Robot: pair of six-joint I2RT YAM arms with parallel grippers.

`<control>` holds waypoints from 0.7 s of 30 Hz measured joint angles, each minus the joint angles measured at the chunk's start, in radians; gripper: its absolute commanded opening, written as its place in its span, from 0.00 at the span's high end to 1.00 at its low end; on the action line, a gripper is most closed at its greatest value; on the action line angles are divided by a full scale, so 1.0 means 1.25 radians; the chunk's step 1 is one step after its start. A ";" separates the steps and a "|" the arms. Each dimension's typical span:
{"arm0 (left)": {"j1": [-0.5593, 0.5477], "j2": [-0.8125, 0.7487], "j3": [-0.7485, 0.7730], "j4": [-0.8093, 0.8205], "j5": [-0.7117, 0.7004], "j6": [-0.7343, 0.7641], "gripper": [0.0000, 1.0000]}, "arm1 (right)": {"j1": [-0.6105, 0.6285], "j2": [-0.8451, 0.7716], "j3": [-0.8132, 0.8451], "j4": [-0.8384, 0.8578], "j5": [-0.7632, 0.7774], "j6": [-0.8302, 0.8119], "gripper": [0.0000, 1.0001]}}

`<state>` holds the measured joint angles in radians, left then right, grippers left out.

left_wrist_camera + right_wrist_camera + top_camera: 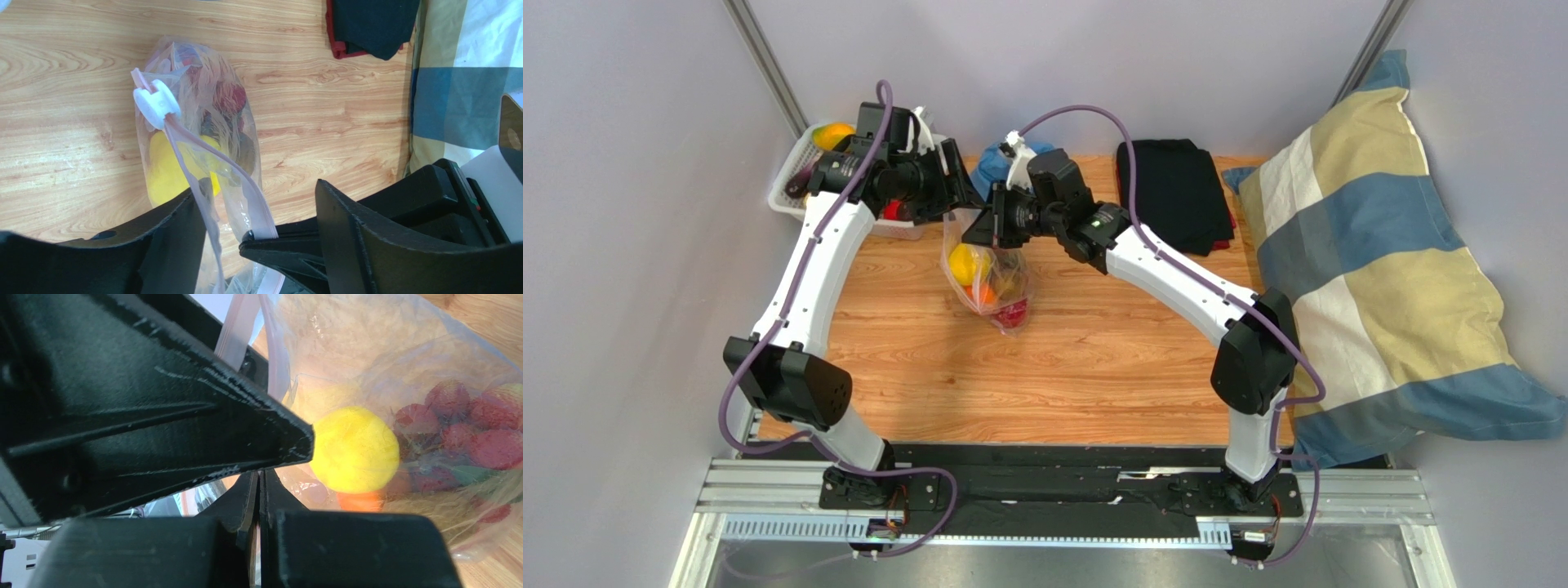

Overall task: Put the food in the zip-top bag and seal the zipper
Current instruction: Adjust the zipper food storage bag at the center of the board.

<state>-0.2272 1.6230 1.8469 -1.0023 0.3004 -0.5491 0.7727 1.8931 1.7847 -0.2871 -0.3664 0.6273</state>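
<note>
zip-top bag (992, 279) mid-table, mouth end lifted on far side. food (353, 450) inside: yellow, orange, red bits. zipper (233, 184) long axis runs from right gripper (258, 490) out to white slider (156, 105). right gripper clenched on the zipper's end. left gripper (256, 190) sits nearer, fingers spread, straddling strip, gripping nothing. my guess: left goes for slider next.

White basket (783, 186), black cloth (1173, 190) and striped pillow (1382, 282) border the wooden table (1075, 380).
</note>
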 measured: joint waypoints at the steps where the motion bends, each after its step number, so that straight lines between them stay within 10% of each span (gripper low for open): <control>1: -0.001 0.001 0.000 0.001 -0.001 0.000 0.42 | 0.002 0.000 0.000 0.000 0.000 -0.001 0.96; 8: -0.001 0.007 -0.008 0.008 0.017 0.020 0.80 | 0.004 -0.012 -0.015 0.011 0.000 -0.009 0.80; 13: -0.001 0.020 -0.008 0.009 0.056 0.084 1.00 | -0.002 -0.047 -0.037 0.014 -0.020 -0.034 0.45; 16: -0.001 0.024 -0.004 0.004 0.089 0.142 1.00 | -0.019 -0.084 -0.056 0.014 -0.065 -0.056 0.22; 21: -0.001 0.024 0.023 -0.028 0.172 0.305 1.00 | -0.119 -0.154 -0.068 0.020 -0.192 -0.093 0.13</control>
<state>-0.2279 1.6531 1.8759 -1.0370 0.5148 -0.1684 0.6239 1.7004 1.7000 -0.2619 -0.6060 0.5110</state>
